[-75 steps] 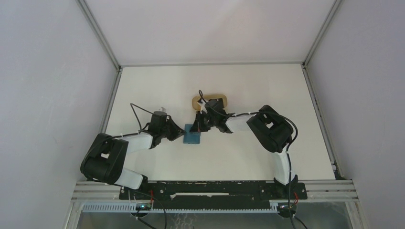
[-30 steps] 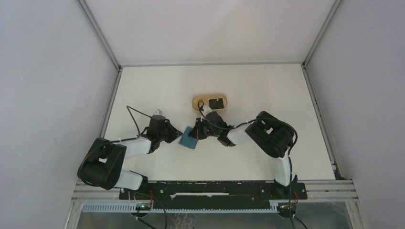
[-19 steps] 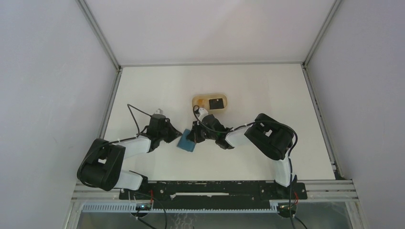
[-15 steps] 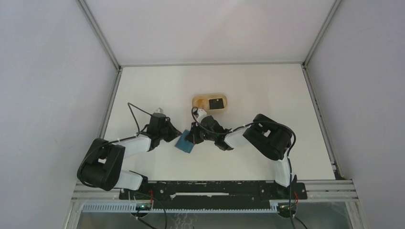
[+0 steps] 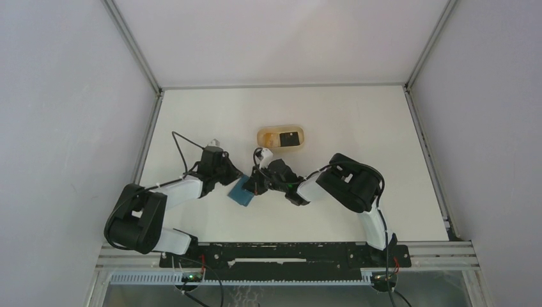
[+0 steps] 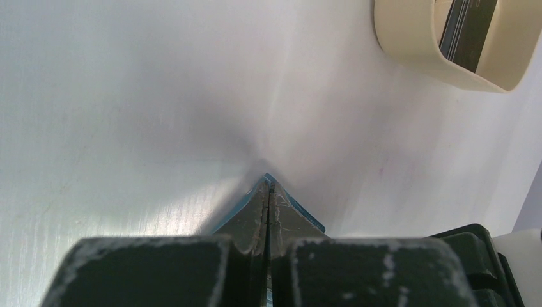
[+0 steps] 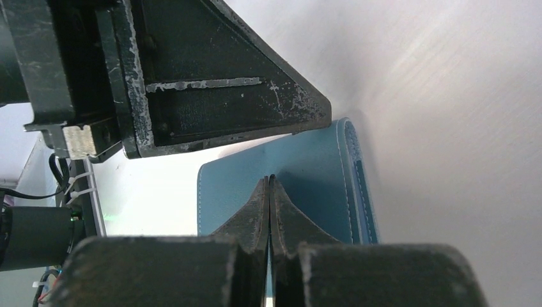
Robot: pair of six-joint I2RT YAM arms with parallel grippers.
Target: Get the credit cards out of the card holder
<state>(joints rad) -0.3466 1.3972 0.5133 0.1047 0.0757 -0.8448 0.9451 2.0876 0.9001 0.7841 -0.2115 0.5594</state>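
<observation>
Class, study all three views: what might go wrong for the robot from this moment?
The left jaws pinch only a corner of the card holder, so it may slip free.
In the right wrist view both arms' jaws crowd together over it; they might collide.
The tray holding a black card sits apart, so a loosened card could fall short of it.
</observation>
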